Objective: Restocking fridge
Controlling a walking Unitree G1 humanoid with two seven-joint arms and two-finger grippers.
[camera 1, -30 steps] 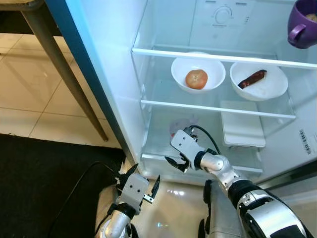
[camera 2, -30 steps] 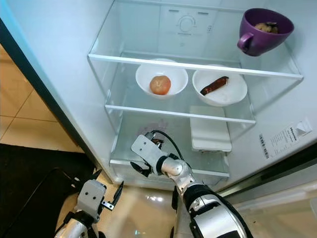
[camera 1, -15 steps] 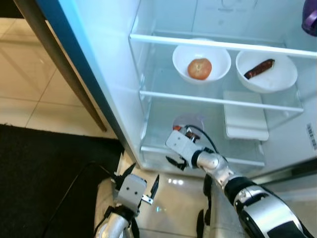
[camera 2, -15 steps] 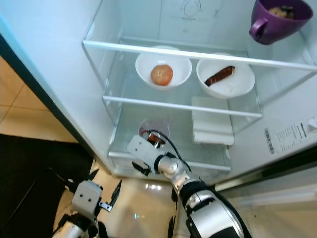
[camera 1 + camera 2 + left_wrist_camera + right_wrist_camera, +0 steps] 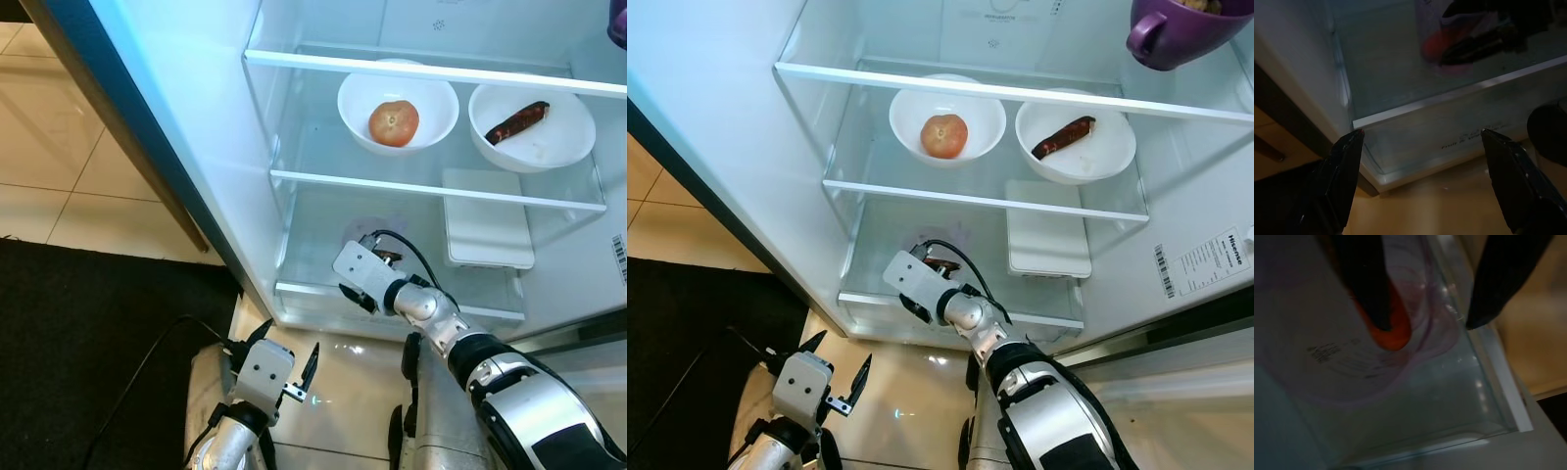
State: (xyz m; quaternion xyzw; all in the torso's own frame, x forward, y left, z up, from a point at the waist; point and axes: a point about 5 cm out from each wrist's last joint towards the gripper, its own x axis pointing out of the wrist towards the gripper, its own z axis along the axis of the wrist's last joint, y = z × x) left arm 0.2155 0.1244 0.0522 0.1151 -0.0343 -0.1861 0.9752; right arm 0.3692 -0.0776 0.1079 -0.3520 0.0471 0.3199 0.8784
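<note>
The fridge stands open before me. On its lowest level a pale pink plate (image 5: 373, 232) carries a small orange-red item (image 5: 1397, 335), seen above the clear drawer front (image 5: 1449, 127). My right gripper (image 5: 369, 277) reaches over that front edge, open, one finger (image 5: 1369, 289) right over the orange-red item and the other finger (image 5: 1501, 279) near the drawer's edge; nothing is held. My left gripper (image 5: 290, 338) hangs low over the floor in front of the drawer, open and empty.
The middle shelf holds a white bowl (image 5: 432, 101) with a round reddish fruit (image 5: 394, 122) and a second white bowl (image 5: 549, 149) with a dark red sausage-like piece. A white box (image 5: 487, 233) lies below. A purple mug (image 5: 1176, 29) sits higher up. Black mat (image 5: 78, 352) and a table leg (image 5: 118, 127) lie left.
The camera has tilted, shifting the whole picture. My right gripper has reached a little further over the drawer edge toward the pink plate. The left gripper stays low and open.
</note>
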